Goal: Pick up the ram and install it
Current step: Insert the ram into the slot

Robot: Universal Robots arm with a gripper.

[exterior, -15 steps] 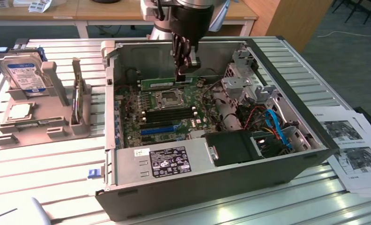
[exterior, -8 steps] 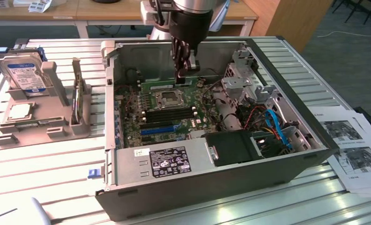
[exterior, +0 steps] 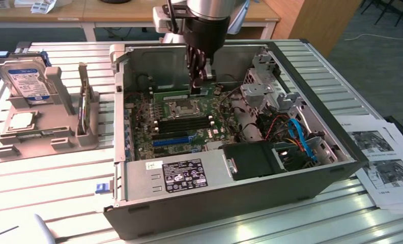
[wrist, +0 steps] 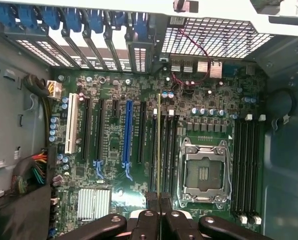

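Ram (wrist: 159,145) edge-on, clamped in end effector (wrist: 159,199), over black memory slots (wrist: 170,150); CPU socket (wrist: 204,172) close beside.

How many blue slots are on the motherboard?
1. The blue slot lies among black slots, between the white slot and the ram gripped in the fingers. The fingers hide part of the motherboard, so another is possible.
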